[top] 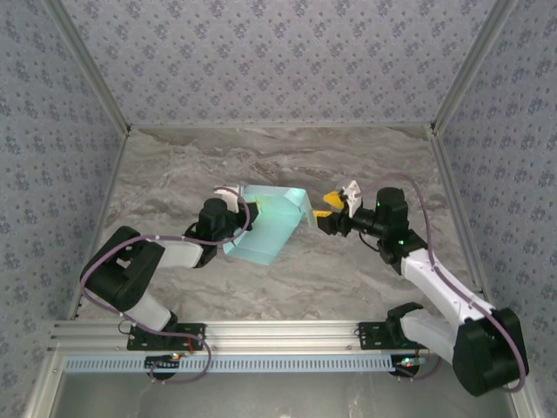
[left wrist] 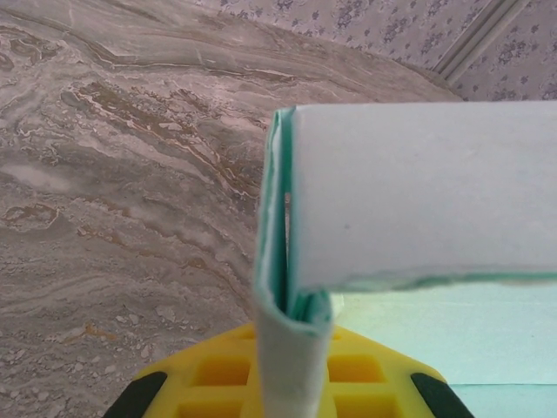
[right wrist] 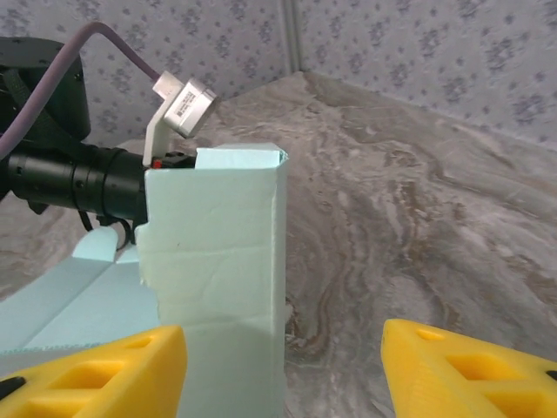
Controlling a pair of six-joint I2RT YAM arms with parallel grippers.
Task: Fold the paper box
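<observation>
We can read no word, brand or number anywhere here. The only label we find is a small sticker [right wrist: 184,104] with dark print on the white camera housing [right wrist: 161,132] of the other arm, above and to the left of the right gripper [right wrist: 283,370]. Its print is too small and blurred for us to make out.
</observation>
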